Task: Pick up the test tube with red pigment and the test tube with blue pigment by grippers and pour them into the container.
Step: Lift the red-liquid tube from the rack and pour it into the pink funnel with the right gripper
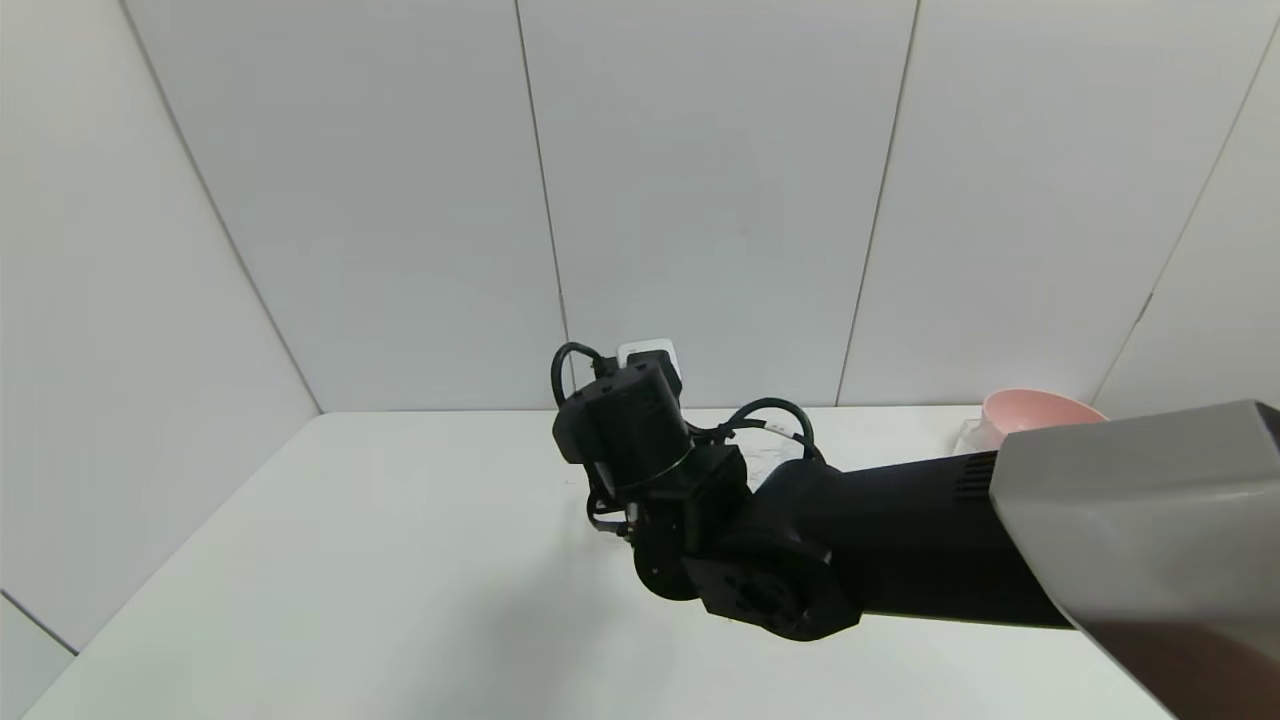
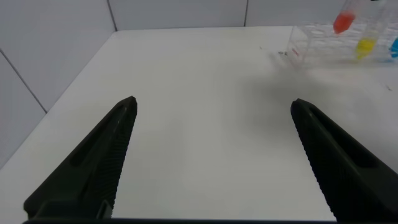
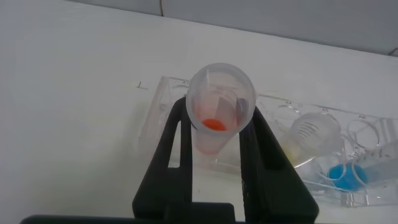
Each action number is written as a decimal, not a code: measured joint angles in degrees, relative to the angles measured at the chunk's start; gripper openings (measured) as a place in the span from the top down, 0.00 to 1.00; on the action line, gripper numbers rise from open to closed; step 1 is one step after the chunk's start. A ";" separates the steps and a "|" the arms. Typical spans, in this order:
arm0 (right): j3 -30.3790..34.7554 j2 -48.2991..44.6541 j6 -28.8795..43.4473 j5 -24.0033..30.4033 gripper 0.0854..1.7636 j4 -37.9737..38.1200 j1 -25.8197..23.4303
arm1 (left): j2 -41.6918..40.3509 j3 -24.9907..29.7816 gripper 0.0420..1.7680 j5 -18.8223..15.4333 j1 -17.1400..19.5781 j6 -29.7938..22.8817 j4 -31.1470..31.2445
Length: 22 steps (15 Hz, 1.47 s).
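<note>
A: Item 1, right gripper (image 3: 219,134)?
B: Over mid table (image 1: 380,560), arm reaching in from robot's right. Fingers (image 3: 171,155) pinched on red tube (image 3: 219,109), one each side, just below rim. Head view: only back of wrist seen, tube hidden.

A: Item 2, red tube?
B: Clear, short, mouth toward wrist cam, orange-red liquid at bottom. Held above rack (image 3: 298,155), over its end slots. Lifted free of rack. In left wrist view, red liquid (image 2: 342,22) sits higher than yellow and blue ones.

A: Item 3, blue tube?
B: In rack (image 2: 311,45), blue liquid (image 3: 343,175) at base. Far end from red tube, beyond yellow one. Only an edge seen in left wrist view (image 2: 394,45).

A: Item 4, yellow tube?
B: Also in rack (image 3: 309,134), between red and blue. Yellow liquid low (image 2: 365,45).

A: Item 5, left gripper (image 2: 214,162)?
B: Raised over bare table (image 2: 205,93), well apart from rack. Fingers (image 2: 99,162) spread wide, nothing between. Not seen in head view.

A: Item 6, misc?
B: Pink bowl (image 1: 1035,412) at far right of table, near wall, partly behind right arm. Beaker: clear, partly seen just left of pink bowl in head view.
</note>
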 joint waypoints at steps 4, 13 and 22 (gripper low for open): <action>-0.30 -1.13 -0.95 0.00 0.75 -0.02 0.20 | 0.00 0.00 0.00 0.00 0.00 -0.02 0.02; -0.37 -1.52 -0.99 0.00 0.75 -0.09 0.27 | 0.00 0.00 0.00 0.00 0.00 -0.02 0.00; 15.91 -12.96 -1.40 8.90 0.75 -0.66 2.29 | 0.00 0.00 0.00 0.00 0.00 -0.02 0.02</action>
